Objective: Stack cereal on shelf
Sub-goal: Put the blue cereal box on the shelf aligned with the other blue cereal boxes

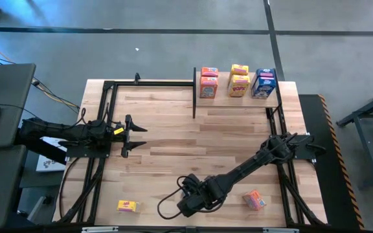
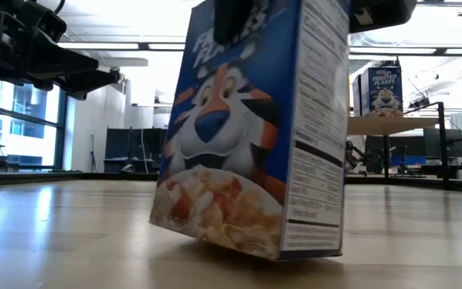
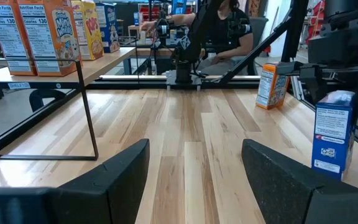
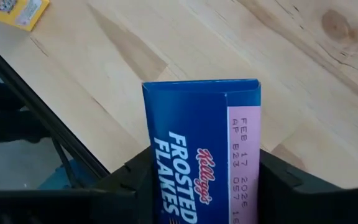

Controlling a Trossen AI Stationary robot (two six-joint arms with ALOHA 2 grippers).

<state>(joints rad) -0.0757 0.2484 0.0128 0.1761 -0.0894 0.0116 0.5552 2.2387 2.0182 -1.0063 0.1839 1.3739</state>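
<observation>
My right gripper [image 1: 190, 197] is near the table's front edge, shut on a blue Frosted Flakes cereal box [image 2: 255, 136]; the box also shows in the left wrist view [image 3: 333, 134]. My left gripper [image 1: 135, 134] is open and empty at the table's left, well away from the box. A yellow box [image 1: 128, 206] lies flat near the front left. An orange box [image 1: 254, 200] lies on the table at the front right. The shelf [image 1: 238, 98] at the far edge carries orange [image 1: 208, 82], yellow [image 1: 239, 81] and blue [image 1: 264, 83] boxes standing upright. My right gripper pinches the blue box near its top end [image 4: 201, 99] between its two fingers, one on the printed front [image 2: 231, 24] and one on the back. The fingers come from above, pointing down. The box hangs tilted, its lower corner [image 2: 295, 253] at the tabletop; whether it touches, I cannot tell.
Black metal frame bars run along the table's left and right edges [image 1: 99, 162] and the shelf's black uprights [image 1: 194, 90] stand at the far side. A wide bare stretch of wooden tabletop [image 1: 199, 142] lies between the arms and the shelf.
</observation>
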